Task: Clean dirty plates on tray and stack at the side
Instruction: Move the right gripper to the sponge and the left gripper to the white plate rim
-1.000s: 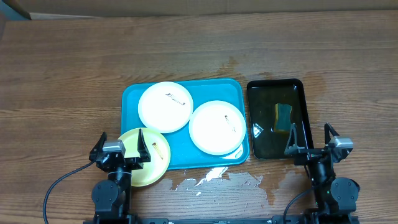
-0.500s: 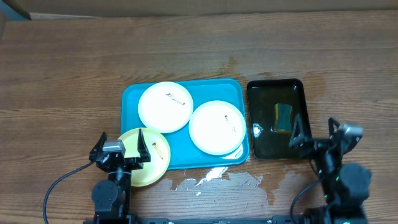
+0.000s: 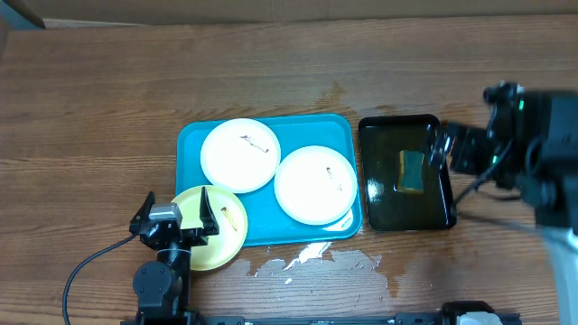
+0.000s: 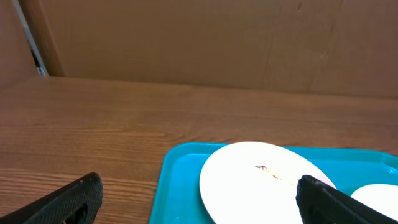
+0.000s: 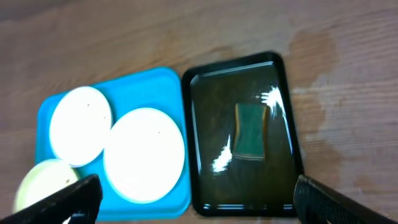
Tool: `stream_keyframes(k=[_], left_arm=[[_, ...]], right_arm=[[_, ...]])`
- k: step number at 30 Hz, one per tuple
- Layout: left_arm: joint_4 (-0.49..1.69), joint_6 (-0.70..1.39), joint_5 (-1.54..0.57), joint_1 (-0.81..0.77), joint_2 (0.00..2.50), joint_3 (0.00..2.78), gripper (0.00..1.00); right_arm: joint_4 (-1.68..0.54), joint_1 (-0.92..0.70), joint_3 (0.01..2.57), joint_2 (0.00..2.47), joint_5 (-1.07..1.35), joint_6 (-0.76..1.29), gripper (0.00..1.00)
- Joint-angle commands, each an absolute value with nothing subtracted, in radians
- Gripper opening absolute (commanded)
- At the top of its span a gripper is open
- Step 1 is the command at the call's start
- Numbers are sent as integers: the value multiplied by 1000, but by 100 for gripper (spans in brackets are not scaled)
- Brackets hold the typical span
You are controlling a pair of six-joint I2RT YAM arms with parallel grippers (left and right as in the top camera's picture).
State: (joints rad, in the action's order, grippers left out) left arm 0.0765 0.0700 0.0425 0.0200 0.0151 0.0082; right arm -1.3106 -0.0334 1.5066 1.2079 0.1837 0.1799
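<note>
The turquoise tray [image 3: 312, 131] holds two white plates with dark smears, one at its back left [image 3: 240, 154] and one at its right [image 3: 315, 183]. A pale yellow plate [image 3: 217, 226] overhangs the tray's front left corner. My left gripper [image 3: 173, 217] hangs open well above the table at that corner, partly over the yellow plate; in its wrist view the back white plate [image 4: 267, 186] lies ahead between the fingertips [image 4: 68, 199]. My right gripper [image 3: 439, 147] hangs open and high, blurred, over the right edge of the black tray. It holds nothing, and its view looks down on the tray [image 5: 174, 81].
A narrow black tray [image 3: 397, 119] of dark liquid lies right of the turquoise one, with a green sponge [image 3: 412, 170] in it, also seen as the sponge [image 5: 250, 129] from the right wrist. A wet patch [image 3: 316, 262] spreads on the wooden table in front of the trays.
The right arm has lifted from the table's front right and swung back and up above the black tray's right side. The left arm and the plates have not moved.
</note>
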Motion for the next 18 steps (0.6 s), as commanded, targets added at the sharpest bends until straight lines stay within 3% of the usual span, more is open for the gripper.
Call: stream_keyframes(k=[1, 6, 11, 14, 18], left_arm=[[72, 59, 55, 20, 6, 5, 100], [67, 42, 78, 20, 6, 5, 100], [43, 231, -17, 19, 6, 10, 100], [178, 347, -179, 19, 24, 56, 100], [455, 350, -305, 19, 126, 243, 100]], right_arm=[[-1384, -30, 1636, 1287, 219, 167, 100], [-1408, -33, 1627, 1348, 218, 180, 96], [-1404, -33, 1620, 1421, 203, 187, 77], [-1399, -33, 1620, 1483, 133, 187, 76], [-1397, -33, 1620, 1542, 113, 194, 76]])
